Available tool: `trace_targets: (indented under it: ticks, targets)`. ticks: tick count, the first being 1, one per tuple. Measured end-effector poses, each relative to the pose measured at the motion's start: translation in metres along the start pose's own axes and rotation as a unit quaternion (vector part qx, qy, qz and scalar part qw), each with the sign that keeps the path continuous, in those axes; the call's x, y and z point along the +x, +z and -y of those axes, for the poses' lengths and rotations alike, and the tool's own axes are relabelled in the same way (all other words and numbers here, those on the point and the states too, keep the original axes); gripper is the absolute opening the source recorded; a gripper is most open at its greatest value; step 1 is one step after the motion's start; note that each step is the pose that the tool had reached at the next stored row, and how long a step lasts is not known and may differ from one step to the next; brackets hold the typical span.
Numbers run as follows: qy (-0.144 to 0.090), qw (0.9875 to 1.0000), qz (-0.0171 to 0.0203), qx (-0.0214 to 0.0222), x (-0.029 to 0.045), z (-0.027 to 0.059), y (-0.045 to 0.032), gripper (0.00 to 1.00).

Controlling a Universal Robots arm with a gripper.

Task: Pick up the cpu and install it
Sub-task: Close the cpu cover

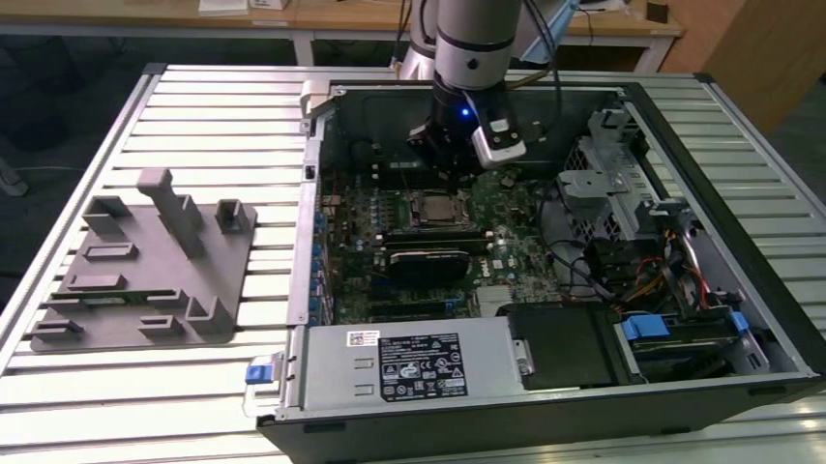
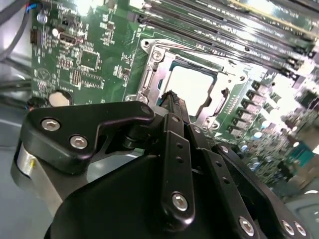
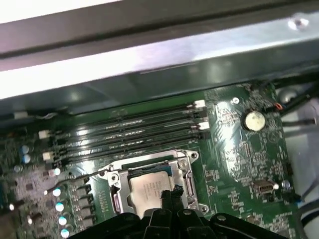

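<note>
I have the arm reaching down into the open computer case [image 1: 722, 126], which lies on its side on the slatted tabletop [image 1: 220, 116]. The claw [image 1: 452, 177] hangs over the green motherboard [image 3: 239, 149]. The cpu [image 3: 148, 188] lies flat in its socket on that board, its pale metal top facing up and the socket's metal frame [image 3: 188, 172] around it. In the second wrist view the cpu [image 2: 193, 82] shows as a bright square just past the claw [image 2: 172, 95]. In the first wrist view the claw [image 3: 169, 192] is clenched, its dark tips pressed together with nothing between them, right over the near edge of the chip. I cannot tell whether the tips touch it. The row of long memory slots [image 3: 124, 124] runs just beside the socket, and a round coin battery [image 3: 253, 120] sits farther off on the board. In the exterior view a grey fixture block [image 1: 142, 280] stands on the tabletop, well apart from the case toward the exterior view's left.
</note>
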State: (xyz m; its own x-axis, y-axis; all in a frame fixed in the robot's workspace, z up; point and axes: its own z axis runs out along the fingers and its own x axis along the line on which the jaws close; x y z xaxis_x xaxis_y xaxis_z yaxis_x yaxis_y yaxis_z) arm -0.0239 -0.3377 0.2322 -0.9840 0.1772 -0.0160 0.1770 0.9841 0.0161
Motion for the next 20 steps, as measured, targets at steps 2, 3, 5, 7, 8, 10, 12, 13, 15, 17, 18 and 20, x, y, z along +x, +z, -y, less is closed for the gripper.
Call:
trace_targets:
  ticks: [2,3,5,7,8,10,12,13,15,17,18,20]
  targets:
    - [-0.018,0.9998,-0.0003,-0.0003,0.0,0.0,0.0003,0.11]
    - [-0.027,0.9996,-0.0004,-0.0004,0.0,0.0,0.0004,0.11]
    - [-0.04,0.9992,-0.0006,-0.0002,0.0,0.0,0.0009,0.11]
    - [-0.039,0.9992,-0.0005,0.0004,0.0001,0.0001,0.0012,0.11]
    - [-0.037,0.9993,-0.0004,0.0004,0.0002,0.0001,0.0016,0.11]
    - [-0.033,0.9995,-0.0004,0.0005,0.0005,0.0003,0.0022,0.11]
    - [-0.031,0.9995,-0.0003,0.0006,0.0023,0.0007,0.0028,0.11]
    - [-0.031,0.9995,-0.0004,0.0006,0.0041,0.001,0.003,0.11]
    - [-0.031,0.9995,-0.0004,0.0006,0.0081,0.0017,0.0035,0.11]
    - [-0.031,0.9995,-0.0003,0.0005,0.0116,0.0023,0.0043,0.11]
    - [-0.031,0.9995,-0.0003,0.0005,0.0127,0.0025,0.0048,0.11]
    - [-0.031,0.9995,-0.0004,0.0006,0.0145,0.0029,0.0062,0.11]
